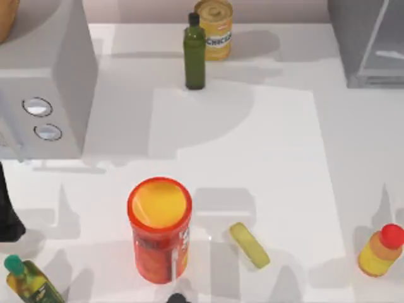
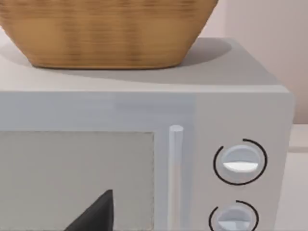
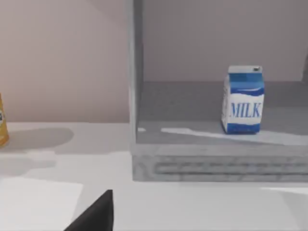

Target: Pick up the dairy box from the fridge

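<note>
White tabletop (image 1: 284, 189) runs beneath my overhead camera. At its far right corner stands the fridge (image 3: 137, 96), open toward my right wrist camera; on its grey floor the dairy box (image 3: 243, 99) stands upright, blue and white, marked MILK, alone and close to the front lip. My left arm (image 1: 7, 214) sits parked at the left edge, facing the grey box with two dials (image 2: 240, 163), a woven basket (image 2: 106, 33) on top. I cannot tell how far either pincer is open.

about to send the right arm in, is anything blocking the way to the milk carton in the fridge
Nothing visible does. In the right wrist view the dairy box stands upright alone on the fridge floor, its front open toward the camera, with bare table between.
</note>
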